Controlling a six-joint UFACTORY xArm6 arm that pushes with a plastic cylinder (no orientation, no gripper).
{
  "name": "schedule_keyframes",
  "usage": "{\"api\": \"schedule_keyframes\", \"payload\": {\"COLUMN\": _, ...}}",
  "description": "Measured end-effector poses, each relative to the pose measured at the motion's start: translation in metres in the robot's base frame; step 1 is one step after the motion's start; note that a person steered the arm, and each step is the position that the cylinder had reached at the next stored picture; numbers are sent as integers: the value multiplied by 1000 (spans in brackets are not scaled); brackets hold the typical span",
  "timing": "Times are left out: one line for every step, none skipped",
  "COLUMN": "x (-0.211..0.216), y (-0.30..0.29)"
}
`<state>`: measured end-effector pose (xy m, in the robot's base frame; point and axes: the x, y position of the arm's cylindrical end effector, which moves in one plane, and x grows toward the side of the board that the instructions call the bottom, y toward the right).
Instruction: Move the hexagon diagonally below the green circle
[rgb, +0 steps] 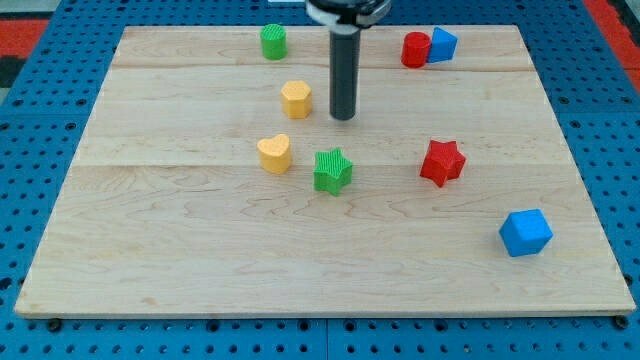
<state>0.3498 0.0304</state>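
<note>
The yellow hexagon (296, 99) lies on the wooden board (180, 240), below and slightly right of the green circle (273, 41), which stands near the view's top edge. My tip (343, 117) is just right of the yellow hexagon with a small gap, not touching it. The rod (344, 70) rises straight up from the tip to the view's top.
A yellow heart (274, 154) and a green star (332, 170) lie below the hexagon. A red block (415, 49) touches a blue block (441, 44) at the top right. A red star (442, 162) sits at the right. A blue cube (526, 232) is at the lower right.
</note>
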Motion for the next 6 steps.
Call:
{"api": "schedule_keyframes", "payload": {"x": -11, "y": -37}}
{"api": "schedule_keyframes", "payload": {"x": 14, "y": -71}}
{"api": "schedule_keyframes", "payload": {"x": 3, "y": -98}}
{"api": "schedule_keyframes", "payload": {"x": 2, "y": -142}}
{"api": "schedule_keyframes", "payload": {"x": -3, "y": -158}}
{"api": "schedule_keyframes", "payload": {"x": -24, "y": -150}}
